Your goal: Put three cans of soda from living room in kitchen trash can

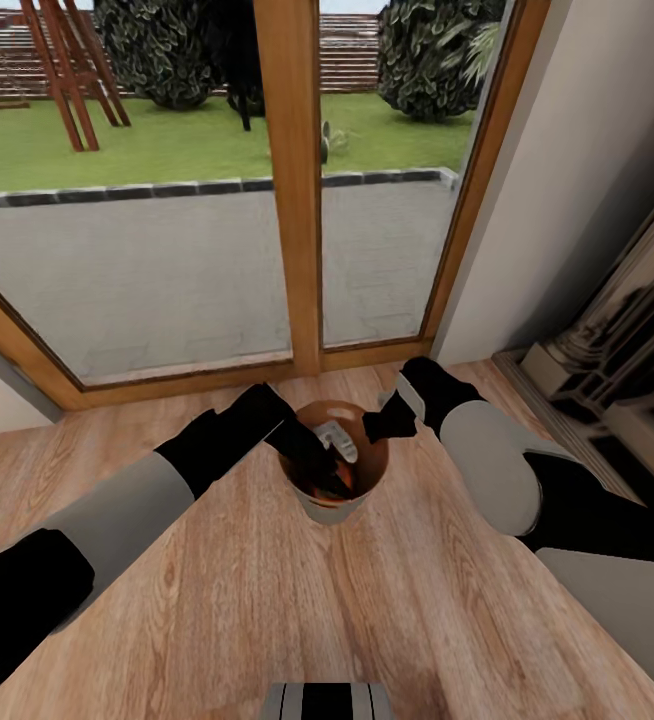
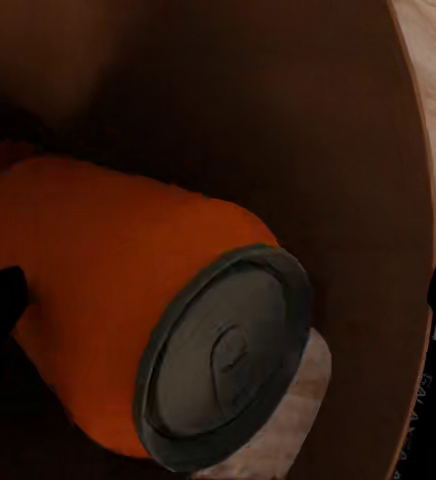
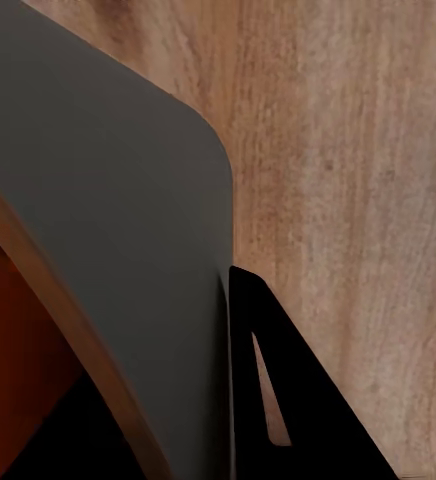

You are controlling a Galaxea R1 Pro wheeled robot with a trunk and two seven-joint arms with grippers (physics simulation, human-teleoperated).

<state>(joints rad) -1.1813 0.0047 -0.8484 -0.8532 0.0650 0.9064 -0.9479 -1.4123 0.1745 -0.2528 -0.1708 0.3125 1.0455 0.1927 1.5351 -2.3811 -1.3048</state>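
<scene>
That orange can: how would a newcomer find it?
Start at the wood-framed glass doors, then drop to the round bin on the wood floor between the robot's arms. Inside lies the orange can, tipped sideways, its silvery top facing out.

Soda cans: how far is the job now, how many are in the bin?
In hand: the left hand reaches into the bin, and an orange can lies inside it; whether the hand grips it, I cannot tell. The right hand is at the bin's rim. How many cans are already inside or left, the pictures do not show.
</scene>
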